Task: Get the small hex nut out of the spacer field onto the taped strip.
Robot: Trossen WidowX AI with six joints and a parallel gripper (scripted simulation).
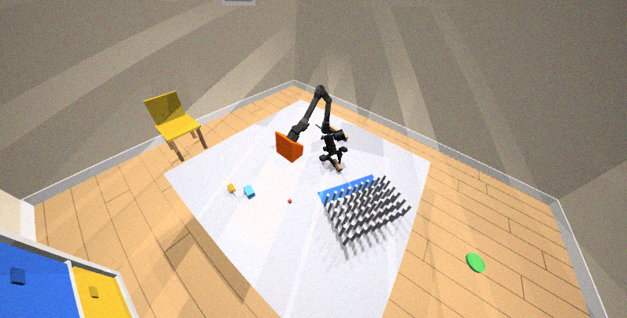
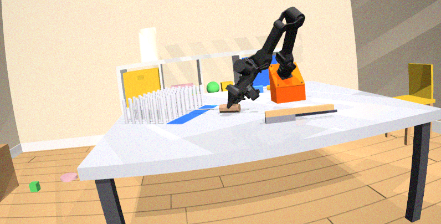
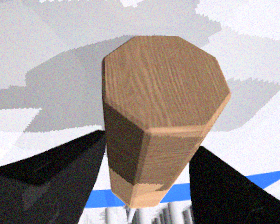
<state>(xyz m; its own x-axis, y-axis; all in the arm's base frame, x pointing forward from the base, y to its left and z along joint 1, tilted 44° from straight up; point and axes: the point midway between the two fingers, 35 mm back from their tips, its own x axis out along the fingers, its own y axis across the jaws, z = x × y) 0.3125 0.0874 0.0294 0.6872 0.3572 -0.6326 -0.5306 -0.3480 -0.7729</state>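
My gripper (image 1: 336, 163) (image 2: 229, 106) (image 3: 148, 147) is shut on a wooden octagonal handle (image 2: 235, 108) (image 3: 163, 82), held low over the table. A thin rod (image 2: 203, 109) runs from the handle across the blue taped strip (image 1: 324, 195) (image 2: 181, 118) (image 3: 98, 198) towards the standing metal spacers (image 1: 364, 215) (image 2: 148, 108). Its tip is too fine to place exactly; it looks to be at or just inside the strip-side edge of the field. The spacers look upright. The hex nut cannot be made out in any view.
A long wooden piece with a grey block (image 2: 280, 118) lies on the table on the arm's other side from the small blocks. The orange base (image 1: 288, 146) (image 2: 288, 94) stands behind. A red cube (image 1: 289, 201), blue block (image 1: 249, 191) and yellow piece (image 1: 231, 187) lie apart from the field.
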